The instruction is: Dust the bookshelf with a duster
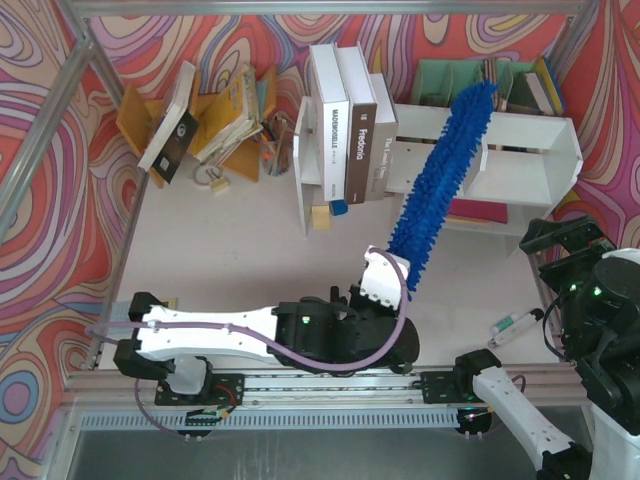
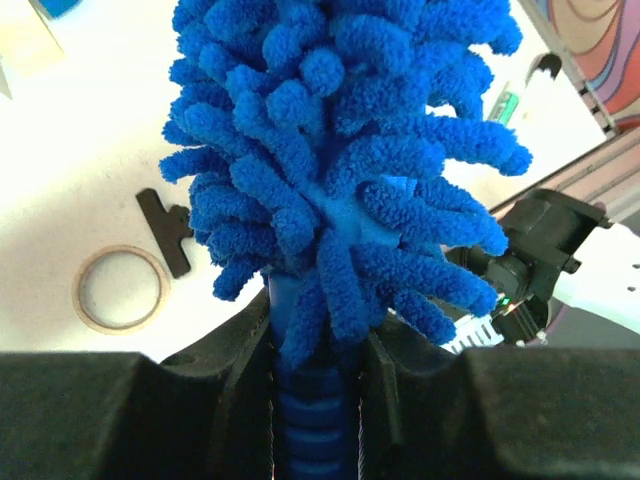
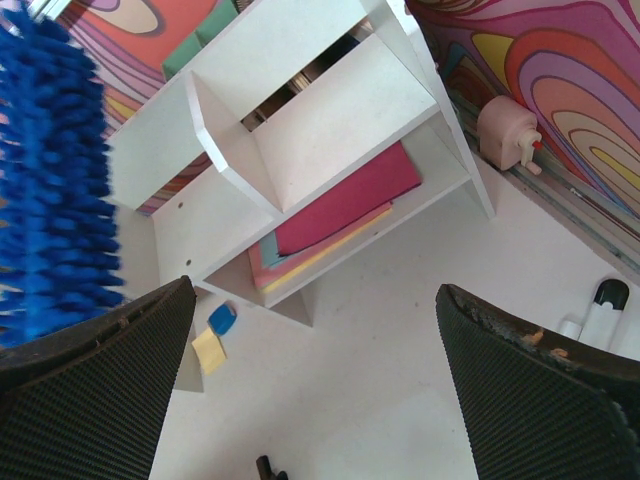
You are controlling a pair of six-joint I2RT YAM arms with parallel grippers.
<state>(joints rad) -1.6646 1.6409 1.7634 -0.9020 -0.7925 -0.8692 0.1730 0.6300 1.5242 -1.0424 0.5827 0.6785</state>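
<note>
The duster (image 1: 445, 175) is being gripped by the left gripper (image 1: 392, 272), whose jaws are being pressed shut on the slim ribbed handle (image 2: 312, 425) just below the fluffy blue head. From the jaws, the duster's long axis is being pointed away from the arm bases and a little to the right. Its far tip is thus being laid over the top board of the bookshelf (image 1: 530, 135), close to the middle of the unit. Whether the fibres are actually touching the board cannot be told from above. The shelf's long side is being crossed at a steep angle, so the coming stroke is judged to call for a sideways sweep along the top. The left arm is the one being used for the work. The right gripper (image 3: 315, 290) is being held with its jaws wide apart and empty, above the surface in front of the shelf's right half, well apart from the duster.

On the books (image 1: 350, 130) standing at the shelf's left end, "MADEMOISELLE" is being shown on a white spine and "Fredonia" on a brown one. The third spine's lettering is too small to be read. A pen-like item (image 1: 515, 325) is lying near the right arm, and its label cannot be made out.
</note>
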